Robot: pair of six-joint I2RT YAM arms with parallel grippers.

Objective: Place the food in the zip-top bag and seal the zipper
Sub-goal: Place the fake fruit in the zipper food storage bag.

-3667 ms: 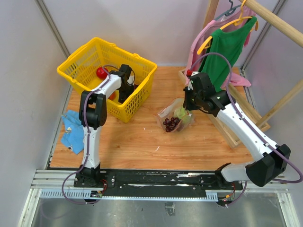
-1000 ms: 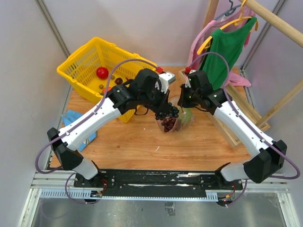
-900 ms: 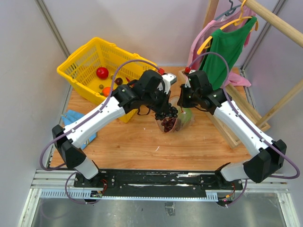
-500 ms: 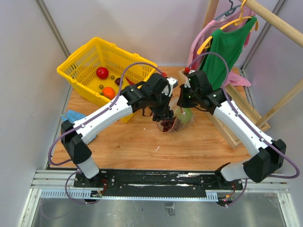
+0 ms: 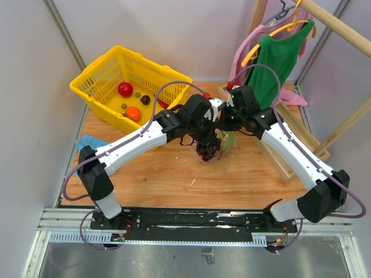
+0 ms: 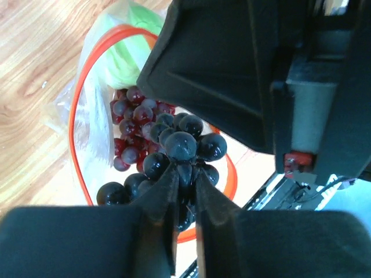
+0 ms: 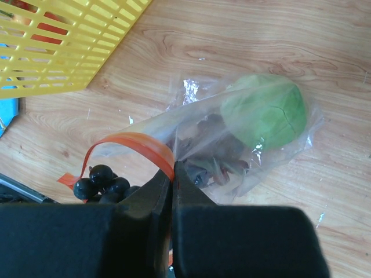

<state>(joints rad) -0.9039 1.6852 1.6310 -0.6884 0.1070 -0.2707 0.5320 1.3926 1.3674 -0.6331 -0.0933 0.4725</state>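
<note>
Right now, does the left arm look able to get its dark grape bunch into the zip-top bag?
Probably yes. The right gripper pinches the zipper, holding the zip-top bag mouth open, and the left gripper hangs the dark grape bunch right over that opening, with nothing in between.

We're seeing both arms meeting over the zip-top bag [image 5: 233, 147] in the middle of the wooden table [image 5: 174, 176]. Left gripper [image 5: 206, 142] is pointing down at the bag, with the dark grape bunch [image 5: 206, 153] showing right below it. Right gripper [image 5: 224, 124] is sitting at the bag's far edge. Light-green ball [image 5: 227, 141] is lying inside. Red fruit [image 5: 124, 88] and orange [image 5: 133, 113] are sitting in the yellow basket [image 5: 98, 74], far left. Blue cloth [image 5: 84, 142] is lying by the left edge, and a green shirt [image 5: 278, 55] is hanging at right.
</note>
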